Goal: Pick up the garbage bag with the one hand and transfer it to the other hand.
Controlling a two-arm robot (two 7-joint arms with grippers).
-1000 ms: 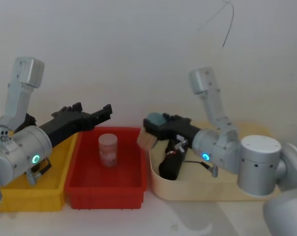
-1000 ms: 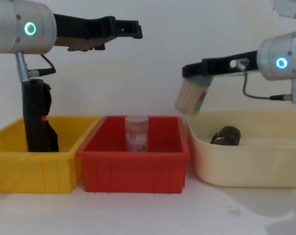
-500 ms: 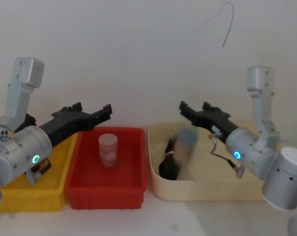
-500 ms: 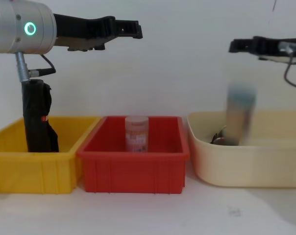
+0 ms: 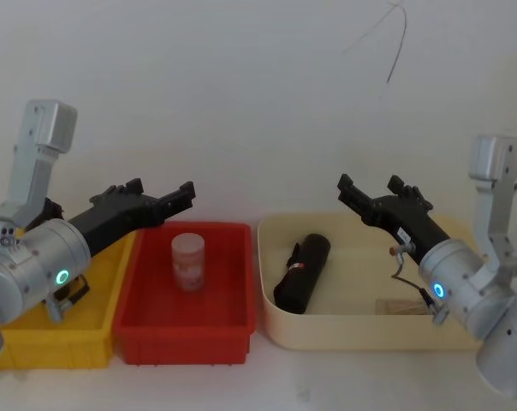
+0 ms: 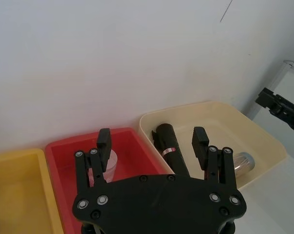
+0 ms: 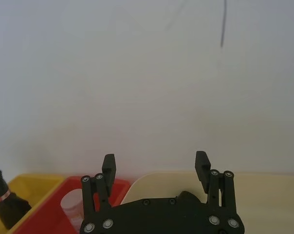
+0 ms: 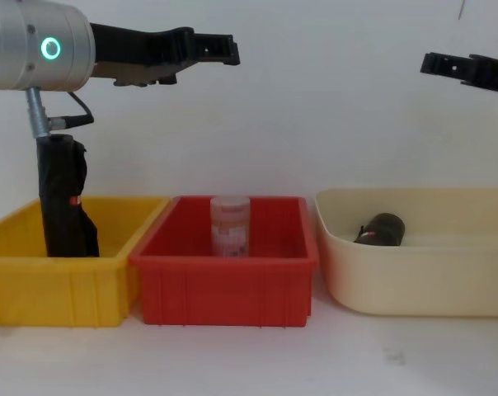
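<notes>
Looking down from the head camera, you've got the garbage bag (image 5: 303,273) lying in the cream tub (image 5: 361,336), right of centre, one end propped on the tub's near-left wall. Your left gripper (image 5: 181,195), green ring lit, hangs at mid-left above the seam between the yellow bin (image 5: 44,347) and the red bin (image 5: 181,330), fingers spread, holding nothing. Your right gripper (image 5: 367,188), blue ring lit, sits at mid-right over the tub, fingers parted and empty too.

Left wrist view now: the left gripper (image 6: 152,141) gapes wide, and past it the black roll (image 6: 169,146) lies in the cream tub (image 6: 264,141), white-and-red band showing.

Right wrist view: the right gripper (image 7: 155,165) stands apart, nothing between its fingers.

Chest view: the roll's end (image 8: 381,229) peeks over the tub wall (image 8: 414,280) at lower right. A pink jar (image 8: 230,224) stands upright in the red bin (image 8: 224,289) at centre. Your left gripper (image 8: 220,49) is up at the upper left, the right gripper (image 8: 434,64) at the upper right edge.
</notes>
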